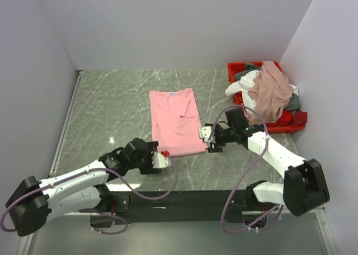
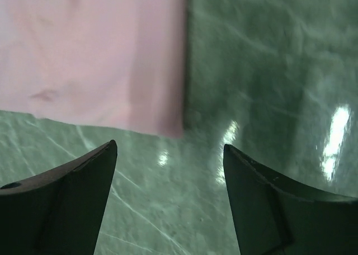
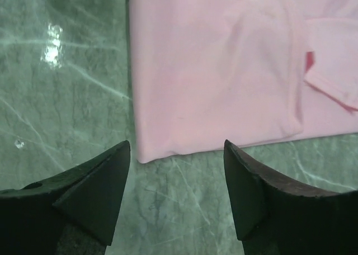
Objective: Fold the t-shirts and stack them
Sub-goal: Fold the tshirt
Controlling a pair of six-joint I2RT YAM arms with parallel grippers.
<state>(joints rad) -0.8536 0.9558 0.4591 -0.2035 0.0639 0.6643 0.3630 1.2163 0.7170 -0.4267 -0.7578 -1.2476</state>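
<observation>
A light pink t-shirt (image 1: 174, 121) lies flat on the marble table, folded lengthwise into a long strip. My left gripper (image 1: 166, 160) is open and empty just off the strip's near edge; the left wrist view shows the shirt's corner (image 2: 95, 59) ahead of the fingers. My right gripper (image 1: 207, 137) is open and empty beside the strip's near right corner; the right wrist view shows the shirt's folded edge (image 3: 224, 70) just beyond the fingertips. More t-shirts, dusty rose (image 1: 271, 93), white (image 1: 241, 87), grey and red, lie piled in the red bin.
The red plastic bin (image 1: 235, 70) stands at the back right against the wall. Walls close in the table on the left, back and right. Bare marble (image 1: 112, 104) lies left of the shirt.
</observation>
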